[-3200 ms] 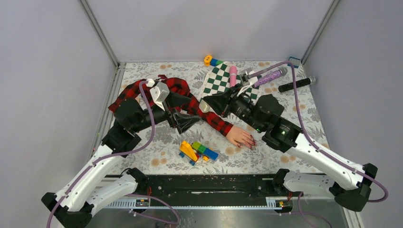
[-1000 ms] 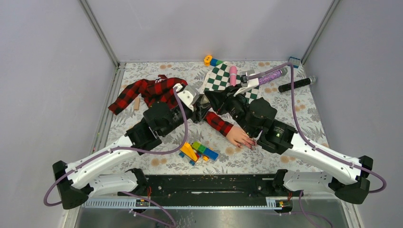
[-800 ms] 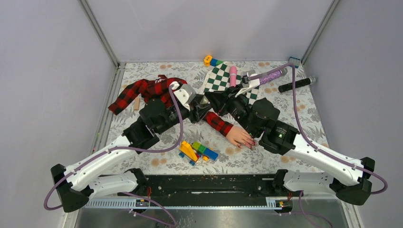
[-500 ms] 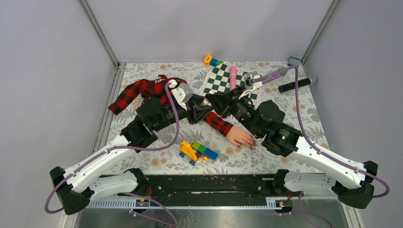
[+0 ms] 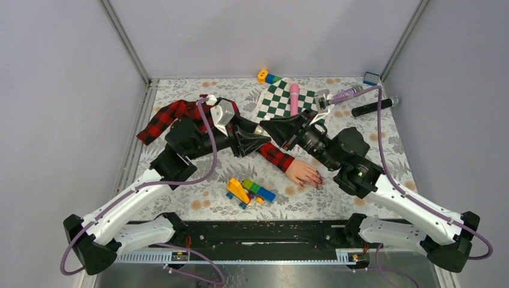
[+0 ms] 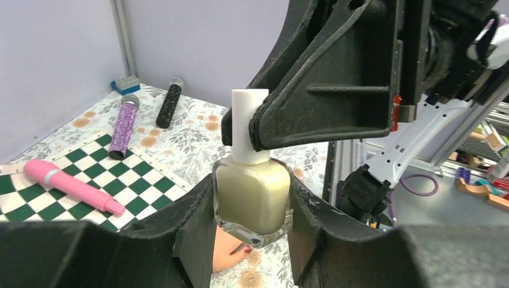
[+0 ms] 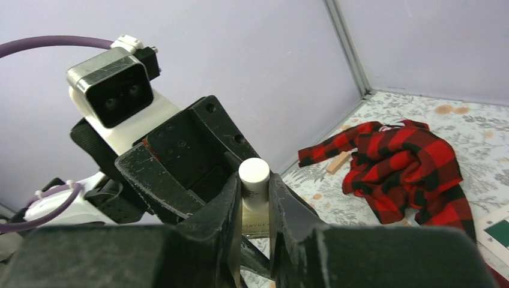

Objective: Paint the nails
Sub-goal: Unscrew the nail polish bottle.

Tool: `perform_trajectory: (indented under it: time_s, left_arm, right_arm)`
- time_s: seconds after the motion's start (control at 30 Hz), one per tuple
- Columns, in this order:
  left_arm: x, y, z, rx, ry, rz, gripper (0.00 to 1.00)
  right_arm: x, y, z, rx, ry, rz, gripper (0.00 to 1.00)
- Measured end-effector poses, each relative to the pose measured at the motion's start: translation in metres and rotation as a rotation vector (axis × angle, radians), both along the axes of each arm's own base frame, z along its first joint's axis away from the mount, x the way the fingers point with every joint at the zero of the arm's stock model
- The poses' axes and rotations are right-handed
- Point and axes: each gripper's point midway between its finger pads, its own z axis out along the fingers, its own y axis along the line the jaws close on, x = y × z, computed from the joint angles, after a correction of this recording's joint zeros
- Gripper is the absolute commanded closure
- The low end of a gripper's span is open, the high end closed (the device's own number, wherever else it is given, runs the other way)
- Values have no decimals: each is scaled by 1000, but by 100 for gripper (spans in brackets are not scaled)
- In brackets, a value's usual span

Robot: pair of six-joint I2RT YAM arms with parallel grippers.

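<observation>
The nails (image 5: 316, 179) looked small, glossy and dark red on the pale hand (image 5: 302, 172) lying flat beside the blocks (image 5: 249, 191). The left gripper (image 6: 252, 211) clasped the bottle (image 6: 252, 198), and the right gripper (image 7: 255, 198) pinched its white cap (image 6: 249, 123).

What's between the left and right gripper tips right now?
A small pale olive glass bottle with a white cap: the left gripper is shut on its body, the right gripper on the cap. Both wrist views show it.

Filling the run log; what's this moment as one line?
left claw: shut on nail polish bottle | right claw: shut on its white cap | nails: clear of both claws
</observation>
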Motion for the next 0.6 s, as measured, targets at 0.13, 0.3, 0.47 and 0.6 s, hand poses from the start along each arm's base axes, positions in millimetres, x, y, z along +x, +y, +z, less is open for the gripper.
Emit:
perform_trajectory:
  time_s: [0.13, 0.3, 0.47, 0.6]
  left_arm:
    - [-6, -1, 2, -10, 12, -37, 100]
    - [-5, 0, -1, 0, 18, -31, 100]
    - [4, 1, -10, 36, 18, 26, 100]
    - [13, 1, -22, 85, 7, 108, 100]
  right_arm:
    - [-4, 0, 2, 16, -9, 35, 100]
    - [-4, 0, 1, 12, -1, 30, 100]
    - [5, 3, -9, -5, 25, 4, 97]
    - [13, 7, -17, -31, 56, -21, 76]
